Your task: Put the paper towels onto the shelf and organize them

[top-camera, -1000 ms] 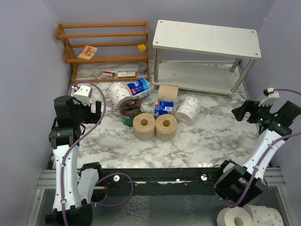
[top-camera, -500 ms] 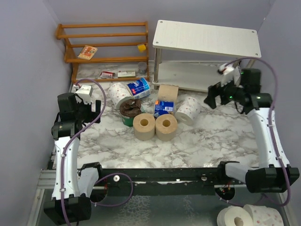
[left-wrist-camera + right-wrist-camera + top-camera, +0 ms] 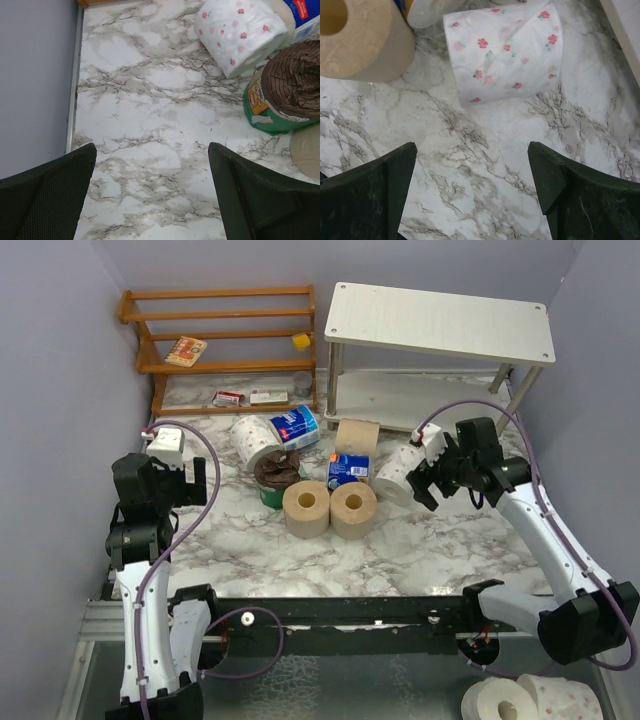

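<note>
Hovering over the white flowered roll [image 3: 505, 55] with the right gripper [image 3: 470, 147], fingers spread wide, nothing between them. Roll on its side, a little right of the middle of the table [image 3: 420, 550], just in front of the shelf [image 3: 440, 320] at the far right corner, and just beside a tan roll [image 3: 350, 40].

For a good grasp: lower straight down and centre over the roll's middle. Turn the wrist if needed to take the round sides, not the ends. Close softly to avoid squashing the paper. Keep the fingers clear of the tan roll. Afterwards, probably lift enough to clear the shelf edge before moving in.

Left gripper [image 3: 150, 150] likewise spread and empty, near the left edge of the table, short of the second flowered roll [image 3: 240, 35] and the snack bag [image 3: 287, 85]. No roll on the shelf yet.
</note>
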